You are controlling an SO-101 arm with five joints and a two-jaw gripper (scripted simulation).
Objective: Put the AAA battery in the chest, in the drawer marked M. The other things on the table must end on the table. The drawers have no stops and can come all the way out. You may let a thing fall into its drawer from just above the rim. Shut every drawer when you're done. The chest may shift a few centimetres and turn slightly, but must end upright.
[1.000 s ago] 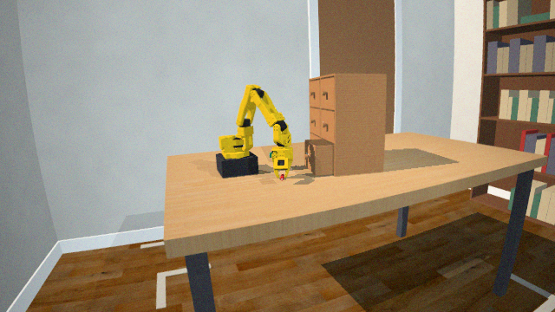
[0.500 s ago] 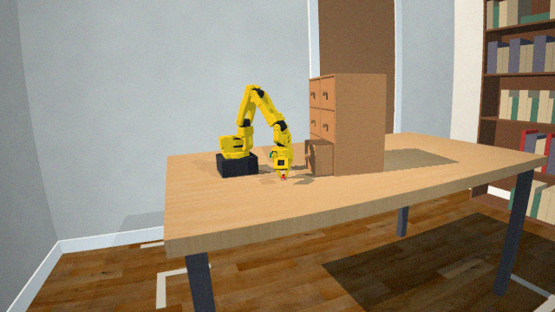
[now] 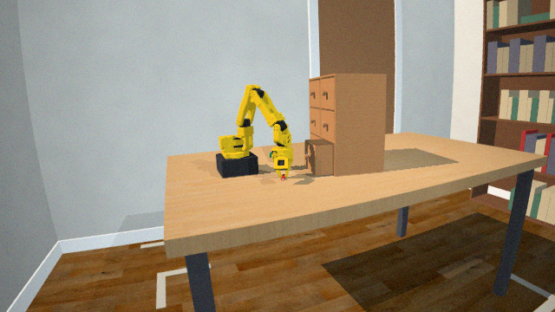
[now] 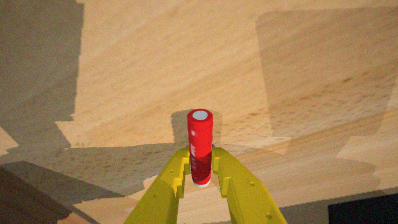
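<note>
The AAA battery [image 4: 200, 142] [image 3: 283, 176] is a small red cylinder with a white end cap. It lies on the table top between my yellow fingers. My gripper [image 4: 201, 172] [image 3: 283, 174] points down at the table and is shut on the battery's near half. The wooden chest [image 3: 357, 121] stands just right of the gripper. Its lower right drawer [image 3: 320, 157] is pulled out toward the arm. The drawer letters are too small to read.
The arm's black base [image 3: 237, 165] [image 4: 362, 210] sits on the table [image 3: 243, 208] left of the gripper. The chest's other drawers are shut. A bookshelf [image 3: 518, 100] stands beyond the table's right end.
</note>
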